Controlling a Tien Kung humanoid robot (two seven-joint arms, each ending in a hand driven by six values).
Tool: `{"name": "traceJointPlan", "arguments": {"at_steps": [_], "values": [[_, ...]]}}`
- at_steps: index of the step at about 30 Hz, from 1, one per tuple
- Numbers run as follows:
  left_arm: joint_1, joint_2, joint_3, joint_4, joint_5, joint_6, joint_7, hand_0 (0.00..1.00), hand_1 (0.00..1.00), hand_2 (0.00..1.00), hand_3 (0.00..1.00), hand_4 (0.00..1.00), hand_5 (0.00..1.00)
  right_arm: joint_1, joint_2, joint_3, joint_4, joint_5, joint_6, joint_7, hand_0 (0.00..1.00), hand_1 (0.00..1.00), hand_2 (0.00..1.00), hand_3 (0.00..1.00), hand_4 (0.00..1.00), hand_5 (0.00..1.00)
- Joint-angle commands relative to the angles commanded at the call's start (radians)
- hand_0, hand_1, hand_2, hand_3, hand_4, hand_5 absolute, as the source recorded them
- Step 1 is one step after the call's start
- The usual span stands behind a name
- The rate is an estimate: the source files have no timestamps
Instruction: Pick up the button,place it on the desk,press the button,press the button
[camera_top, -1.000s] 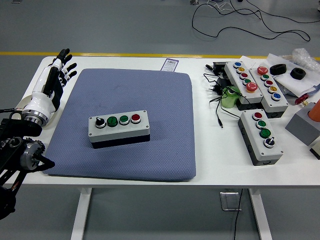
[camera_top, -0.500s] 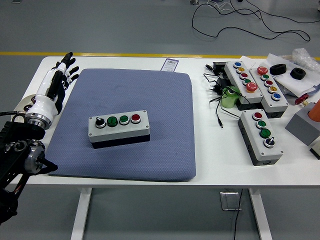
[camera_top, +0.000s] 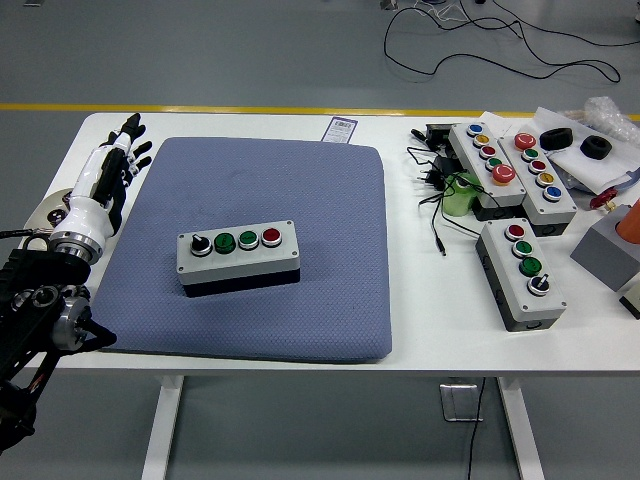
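Button box (camera_top: 239, 257) is seen resting on the blue mat (camera_top: 300, 190), roughly mid-mat, slightly toward the near-left. Its long axis runs about 9-to-3 o'clock across the table, tipped a little so the right end sits farther away. Four controls are lined along the top: black selector (camera_top: 200, 244) at the left end, two green buttons, then the red button (camera_top: 271, 237) at the right end.

Left hand (camera_top: 112, 165) is held at the mat's left edge, fingers extended and loosely spread toward 12 o'clock, nothing gripped. From that hand the box lies at about 4 o'clock, well apart; the selector end is the nearer one.

Right hand is not visible in this view, so the left is judged the only candidate for the reach.

Judgement: the box already appears placed, so the pressing steps are what remain. A sweep toward 4 o'clock is needed, with the fingers brought down over the top face instead of pointing away along the mat edge.

Spare button boxes (camera_top: 524, 265) are seen off the mat at 3 o'clock, amid cables; not involved.
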Motion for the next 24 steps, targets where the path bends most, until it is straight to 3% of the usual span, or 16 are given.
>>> {"name": "traceJointPlan", "arguments": {"at_steps": [4, 24], "values": [[-0.002, 0.0, -0.002, -0.001, 0.024, 0.017, 0.024, 0.91, 0.94, 0.998, 0.998, 0.626, 0.998, 0.002, 0.0, -0.001, 0.0, 0.002, 0.0, 0.001, 0.652, 0.649, 0.68, 0.597, 0.439, 0.318], [-0.001, 0.001, -0.011, 0.005, 0.036, 0.033, 0.037, 0.914, 0.944, 0.998, 0.998, 0.627, 0.998, 0.009, 0.0, -0.002, 0.0, 0.002, 0.001, 0.002, 0.652, 0.649, 0.679, 0.597, 0.439, 0.318]]}}
